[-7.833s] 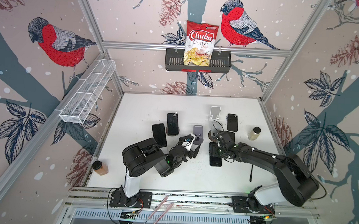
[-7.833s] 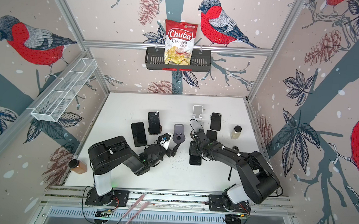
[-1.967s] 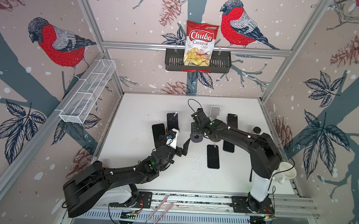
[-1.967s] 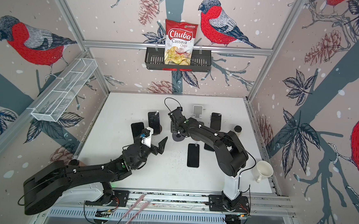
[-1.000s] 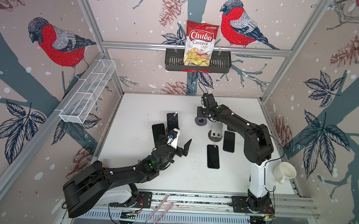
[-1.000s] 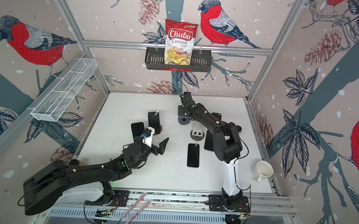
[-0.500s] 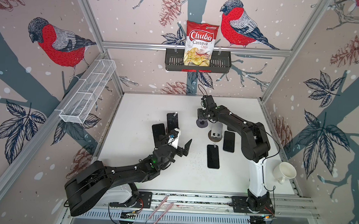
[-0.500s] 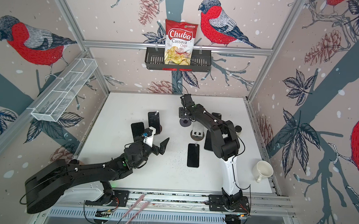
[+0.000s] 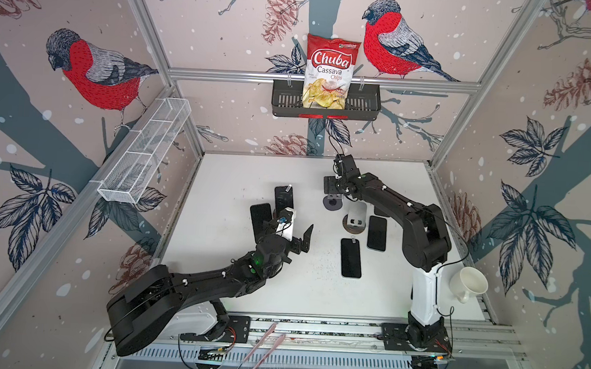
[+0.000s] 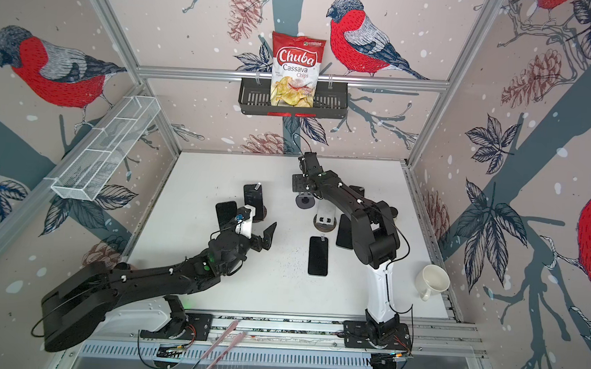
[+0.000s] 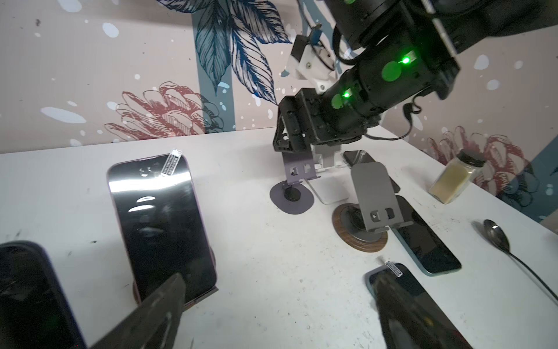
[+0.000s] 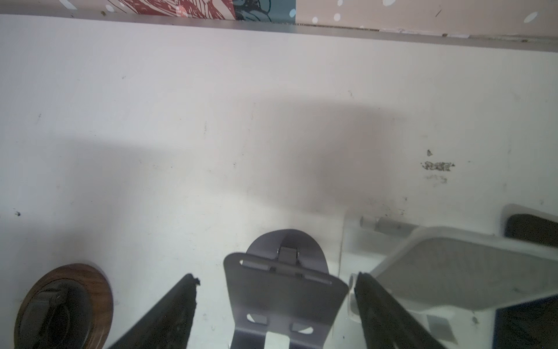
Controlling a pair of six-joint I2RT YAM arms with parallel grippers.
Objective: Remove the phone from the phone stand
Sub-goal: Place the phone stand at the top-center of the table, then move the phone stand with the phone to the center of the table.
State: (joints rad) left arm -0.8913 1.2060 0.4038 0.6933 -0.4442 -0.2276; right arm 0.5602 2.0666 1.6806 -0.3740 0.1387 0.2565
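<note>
Left wrist view: glossy black phone (image 11: 163, 223) with purple rim and a sticker tab leans on a phone stand (image 11: 211, 291), just beyond the wide-spread left gripper (image 11: 277, 281); right gripper (image 12: 274, 281) straddles a purple stand (image 12: 283, 299), jaws parted, not touching

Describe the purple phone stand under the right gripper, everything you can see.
The purple phone stand looks like matte painted metal: a flat rounded base on the white table, a short hinged post, and a tilted back plate with two slots and a front lip. It stands upright and empty. The right gripper straddles the plate, jaws open with a gap on each side. A white stand sits close beside it; contact unclear.
</note>
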